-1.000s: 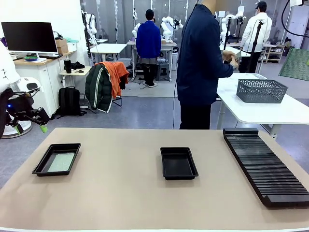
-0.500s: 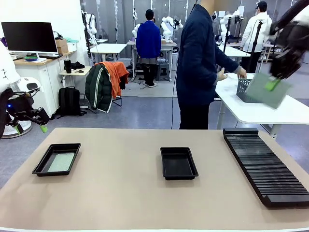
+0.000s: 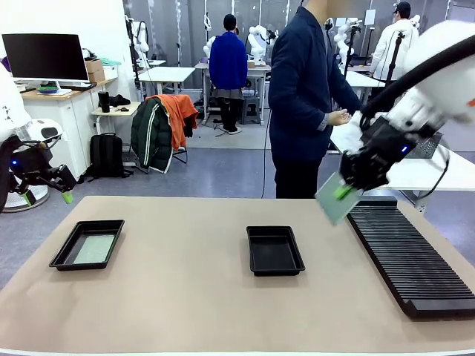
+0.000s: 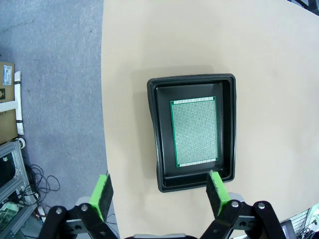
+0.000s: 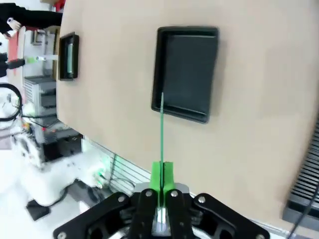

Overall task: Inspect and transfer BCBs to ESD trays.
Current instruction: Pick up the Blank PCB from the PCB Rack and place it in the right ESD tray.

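Note:
My right gripper is shut on one BCB, a thin green board held tilted in the air between the empty middle ESD tray and the rack. In the right wrist view the BCB stands edge-on between the shut fingers, above the near rim of the empty tray. A second BCB lies flat in the left ESD tray. My left gripper hangs open beyond the table's left edge; its wrist view looks down on that tray and its board.
A long black ribbed rack lies along the table's right side. A person in a dark jacket stands behind the far edge, one hand near my right arm. Bare tabletop lies between the two trays.
My right arm has swung down from the upper right with the board, from over the side table to well above the table beside the rack. The left arm has not moved.

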{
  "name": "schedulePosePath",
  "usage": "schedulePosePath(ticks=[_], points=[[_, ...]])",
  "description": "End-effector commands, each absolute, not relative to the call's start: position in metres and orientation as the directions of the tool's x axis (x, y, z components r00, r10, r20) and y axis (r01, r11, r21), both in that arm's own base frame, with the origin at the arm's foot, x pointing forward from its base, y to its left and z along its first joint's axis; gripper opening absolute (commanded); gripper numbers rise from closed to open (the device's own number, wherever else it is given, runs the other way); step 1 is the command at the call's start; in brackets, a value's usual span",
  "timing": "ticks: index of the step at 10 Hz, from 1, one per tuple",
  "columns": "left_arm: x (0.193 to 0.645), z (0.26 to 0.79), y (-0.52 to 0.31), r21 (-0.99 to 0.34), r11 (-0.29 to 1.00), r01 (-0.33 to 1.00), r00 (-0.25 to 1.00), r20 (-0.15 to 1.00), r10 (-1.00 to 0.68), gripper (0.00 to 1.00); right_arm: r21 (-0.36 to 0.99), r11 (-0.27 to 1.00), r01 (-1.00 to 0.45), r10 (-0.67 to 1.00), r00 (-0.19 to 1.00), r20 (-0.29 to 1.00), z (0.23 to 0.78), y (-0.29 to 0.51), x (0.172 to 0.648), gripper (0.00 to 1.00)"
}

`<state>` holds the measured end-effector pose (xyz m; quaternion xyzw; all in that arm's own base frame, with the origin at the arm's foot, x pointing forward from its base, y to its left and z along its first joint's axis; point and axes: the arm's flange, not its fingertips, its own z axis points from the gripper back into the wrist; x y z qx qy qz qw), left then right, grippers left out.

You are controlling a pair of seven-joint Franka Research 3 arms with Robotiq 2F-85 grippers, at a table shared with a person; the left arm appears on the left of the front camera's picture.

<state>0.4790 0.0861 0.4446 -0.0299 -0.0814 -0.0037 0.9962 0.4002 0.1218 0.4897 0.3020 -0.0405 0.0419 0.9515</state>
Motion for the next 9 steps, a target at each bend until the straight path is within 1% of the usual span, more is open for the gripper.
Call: schedulePosePath(ticks=[1,2,3,4,7,9], points=[[0.478,0.442,0.086,-0.059,0.998,0.01,0.986,0.168,0.0,1.0,0.677,0.73,-0.095,-0.034,0.984,0.175,0.454,0.155,0.397,0.03],[0.478,0.442,0.086,-0.059,0.998,0.01,0.986,0.168,0.0,1.0,0.704,0.705,-0.08,-0.04,0.988,0.152,0.435,0.167,0.4,0.03],[0.478,0.442,0.086,-0.059,0.998,0.01,0.986,0.168,0.0,1.0,0.725,0.684,-0.083,-0.049,0.986,0.159,0.417,0.177,0.404,0.03],[0.478,0.442,0.086,-0.059,0.998,0.01,0.986,0.168,0.0,1.0,0.738,0.666,-0.104,-0.064,0.978,0.197,0.4,0.183,0.409,0.03],[0.478,0.442,0.086,-0.059,0.998,0.01,0.986,0.168,0.0,1.0,0.774,0.614,-0.153,-0.007,0.98,0.199,0.358,0.191,0.434,0.03],[0.478,0.442,0.086,-0.059,0.998,0.01,0.986,0.168,0.0,1.0,0.78,0.61,-0.139,-0.002,0.984,0.177,0.329,0.19,0.454,0.03]])
